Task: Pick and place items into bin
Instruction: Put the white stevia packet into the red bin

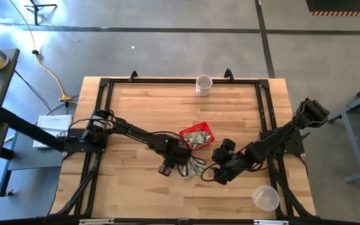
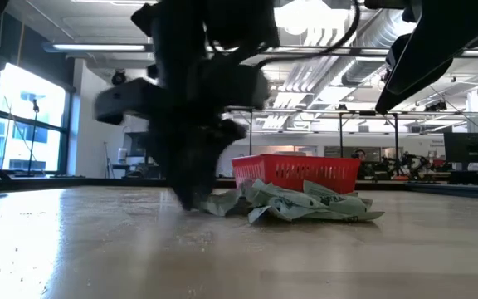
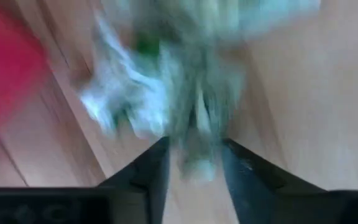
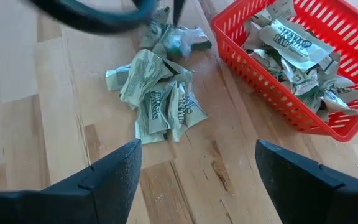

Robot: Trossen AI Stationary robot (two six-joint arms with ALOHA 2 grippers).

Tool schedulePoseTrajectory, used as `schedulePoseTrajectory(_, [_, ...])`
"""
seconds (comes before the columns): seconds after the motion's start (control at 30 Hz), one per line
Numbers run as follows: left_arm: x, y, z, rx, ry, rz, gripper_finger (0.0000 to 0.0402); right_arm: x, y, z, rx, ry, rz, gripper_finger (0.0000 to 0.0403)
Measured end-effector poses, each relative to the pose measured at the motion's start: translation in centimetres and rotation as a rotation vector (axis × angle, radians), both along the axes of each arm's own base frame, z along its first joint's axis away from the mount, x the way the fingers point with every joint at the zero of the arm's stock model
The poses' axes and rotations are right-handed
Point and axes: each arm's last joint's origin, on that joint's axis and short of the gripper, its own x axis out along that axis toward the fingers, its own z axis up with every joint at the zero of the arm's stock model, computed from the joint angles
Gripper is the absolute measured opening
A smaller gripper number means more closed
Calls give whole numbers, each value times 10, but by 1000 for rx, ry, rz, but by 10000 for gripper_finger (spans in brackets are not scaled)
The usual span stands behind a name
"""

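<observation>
Step in hand: a pick is on. The left gripper (image 1: 181, 167) is down at the table, nosing into the loose pile of paper pieces (image 4: 160, 102) just beside the red basket (image 1: 197, 137).
Left gripper: its two fingers (image 3: 153, 174) stand part-way apart with a crumpled piece lying between them (the wrist view is smeared, so whether the pads are actually pinching it cannot be told).
Right gripper: it (image 4: 197, 177) hangs above the wood with fingers spread wide and nothing between them, looking down on the same pile from the other side, near but not touching.
Paper pieces: one heap lies on the bare wood beside the basket, on the side toward the table's front edge; a good many more already sit inside the basket.
Basket: it rests near the middle of the table (image 1: 142, 106), upright, between the two arms' working ends.
Bystanders: a white mug (image 1: 203, 85) sits at the far edge and a clear cup (image 1: 265, 197) at the near right corner, both well apart from the action.
Progress: judged as partway, with the basket well stocked and one pile left.
Next move: it probably calls for the left fingers to close firmly on a piece, lift clear, swing the short way over the basket's rim and let go (without dragging the rest of the heap along).
</observation>
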Motion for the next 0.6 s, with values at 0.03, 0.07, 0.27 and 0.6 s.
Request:
schedulePoseTrajectory(0.03, [-1, 0, -3, -2, 26, -1, 163, 0, 0, 0, -1, 2, 0, 303])
schedulePoseTrajectory(0.07, [0, 0, -4, -10, 20, -4, 148, 0, 0, 0, -3, 5, 0, 303])
schedulePoseTrajectory(0.27, [-9, 0, -2, -18, 114, 33, 36, 0, -4, -1, -4, 18, -14, 303])
schedulePoseTrajectory(0.6, [-31, -1, 76, -183, -1, 175, 39, 8, -19, -1, 15, 21, -79, 303])
